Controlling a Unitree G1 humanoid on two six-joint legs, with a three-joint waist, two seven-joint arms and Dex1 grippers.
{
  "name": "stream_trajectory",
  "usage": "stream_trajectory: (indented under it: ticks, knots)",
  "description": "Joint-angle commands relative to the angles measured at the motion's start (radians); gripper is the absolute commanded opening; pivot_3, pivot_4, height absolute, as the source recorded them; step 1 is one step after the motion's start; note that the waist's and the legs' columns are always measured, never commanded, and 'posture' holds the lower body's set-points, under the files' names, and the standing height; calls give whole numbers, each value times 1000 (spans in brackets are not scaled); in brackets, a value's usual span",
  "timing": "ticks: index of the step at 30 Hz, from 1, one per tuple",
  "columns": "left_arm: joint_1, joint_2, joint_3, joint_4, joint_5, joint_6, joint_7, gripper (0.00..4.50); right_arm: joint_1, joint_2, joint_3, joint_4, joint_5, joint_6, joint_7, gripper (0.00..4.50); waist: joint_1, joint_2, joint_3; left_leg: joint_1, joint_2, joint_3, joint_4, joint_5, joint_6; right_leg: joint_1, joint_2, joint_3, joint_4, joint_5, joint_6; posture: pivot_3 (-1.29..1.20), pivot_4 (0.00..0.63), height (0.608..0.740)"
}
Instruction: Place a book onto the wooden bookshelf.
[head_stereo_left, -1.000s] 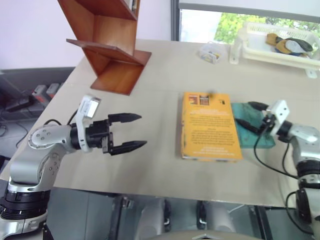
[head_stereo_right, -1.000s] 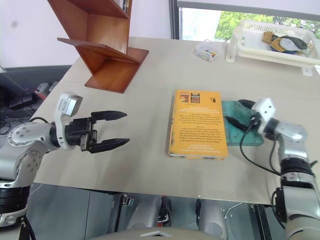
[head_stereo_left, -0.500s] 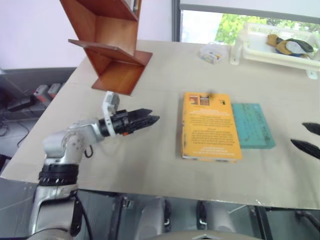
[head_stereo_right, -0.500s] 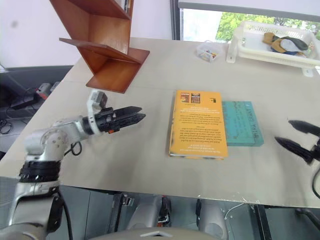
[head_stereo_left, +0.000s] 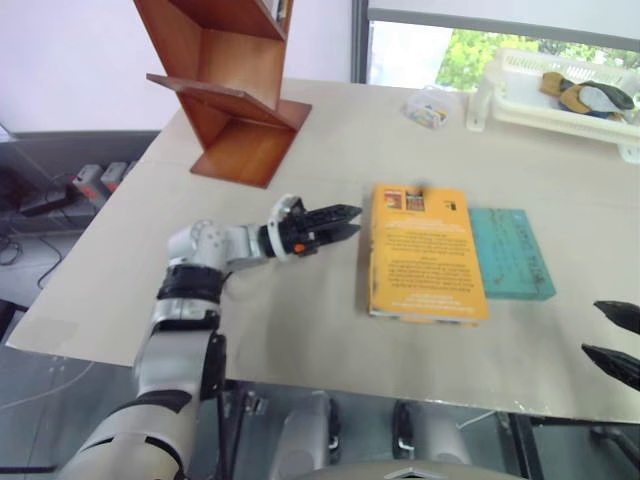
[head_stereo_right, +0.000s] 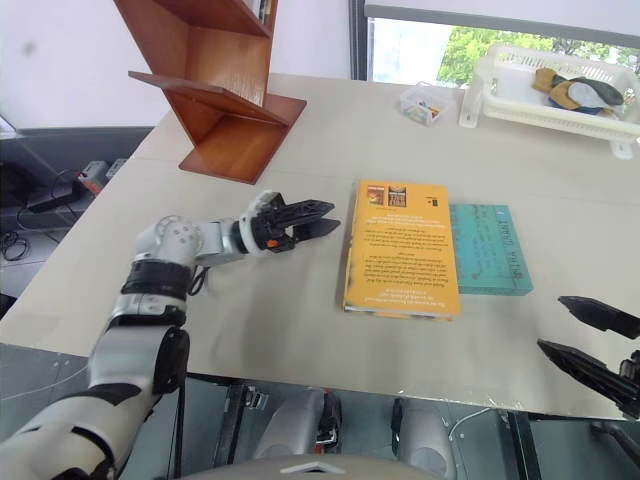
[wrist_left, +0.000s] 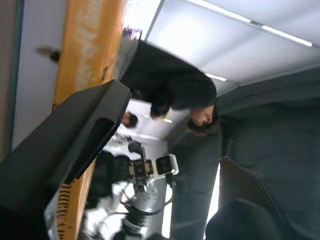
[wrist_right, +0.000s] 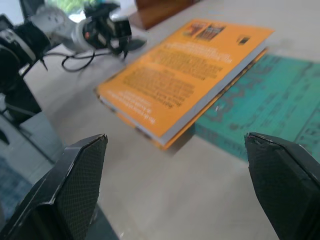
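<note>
Left gripper (head_stereo_right: 318, 217) sits low over the table (head_stereo_right: 280, 330), pointing sideways at the long left edge of the book (head_stereo_right: 402, 247), tips just short of it, not touching. Its fingers are spread apart with nothing between them; from the head they look stacked one over the other, so the gap barely shows there. The left wrist view has the two fingers well separated, with the book's orange spine running past one of them.

Using the book as landmark, left to right:
- Wooden bookshelf (head_stereo_right: 215, 95) stands up-left of the book, well apart, at the far left part of the table; slanted reddish boards, base flat on the tabletop.
- Book lies flat, cover up, mid-table, two small pictures at its far end, white page edges at its near end.
- Small clear box (head_stereo_right: 420, 104) sits beyond the book's far end, well apart.
- Teal book (head_stereo_right: 488, 248) lies flat partly under the book, sticking out past its right edge; shorter and thinner.
- White basket (head_stereo_right: 545, 95) is at the far right corner, well beyond the teal book, with some stuff inside.

Right gripper (head_stereo_right: 590, 345) is at the near right table edge, right of and nearer than both books, well apart from them. Fingers wide apart, empty; its wrist view looks between them at the book's near corner.
</note>
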Motion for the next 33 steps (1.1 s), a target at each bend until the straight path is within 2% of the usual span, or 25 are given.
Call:
stream_trajectory:
  ticks: [1,5,13,19,25,33]
  knots:
    - [-64,-15,-43,133,69,17,-74,4464,1,13,-44,-52,17,-14,-30,4500,0,0,0,0,0,0,0,0,0,0,0,0,0,0,0,0,150,712]
    - [-114,-40,-103,263,164,-8,-175,4464,-3,22,-44,-72,16,-22,-50,4500,2,1,-1,0,0,-1,0,0,0,0,0,-1,0,0,0,0,150,712]
    - [-158,-96,-231,359,335,-51,-387,4464,23,29,-71,-95,-6,-40,-61,4500,11,4,-5,0,-2,-1,0,-2,1,0,-3,-2,-1,0,0,0,150,712]
    - [-188,-156,-162,461,393,-102,-341,4464,40,40,-68,-113,-17,-57,-67,4500,29,8,-10,-1,-3,-3,2,-2,3,1,-4,-3,-1,-1,0,0,150,712]
    - [-179,-213,-195,461,463,-90,-416,4464,44,38,-83,-113,-24,-66,-75,4500,30,12,-14,-1,-5,-6,5,-6,1,4,-6,-7,-1,-2,2,0,150,712]
    - [-191,-198,-136,477,490,-81,-427,4464,51,41,-80,-120,-30,-77,-87,4500,28,13,-15,-1,-5,-7,6,-6,2,5,-7,-7,-1,-3,3,0,150,712]
